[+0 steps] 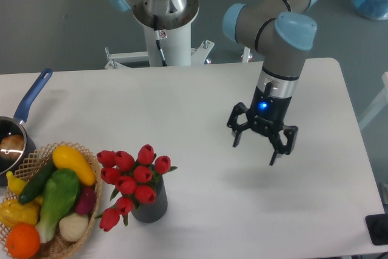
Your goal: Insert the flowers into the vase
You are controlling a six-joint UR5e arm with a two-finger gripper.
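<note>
One bunch, the flowers [134, 177], sits lower left of centre with stems down in the vase [151, 206], buds spilling over its rim toward the basket [60, 244]. Your gripper [262, 139] hangs right of centre above the surface [200, 101], fingers spread, holding nothing, well apart from the vase. Insertion looks done to me. Next move calls for little: keep the arm clear, don't knock the vase.

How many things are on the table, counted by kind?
Flowers, one bunch: 1
Vase: 1
Basket of vegetables: 1
Blue-handled pan: 1
Total: 4
</note>
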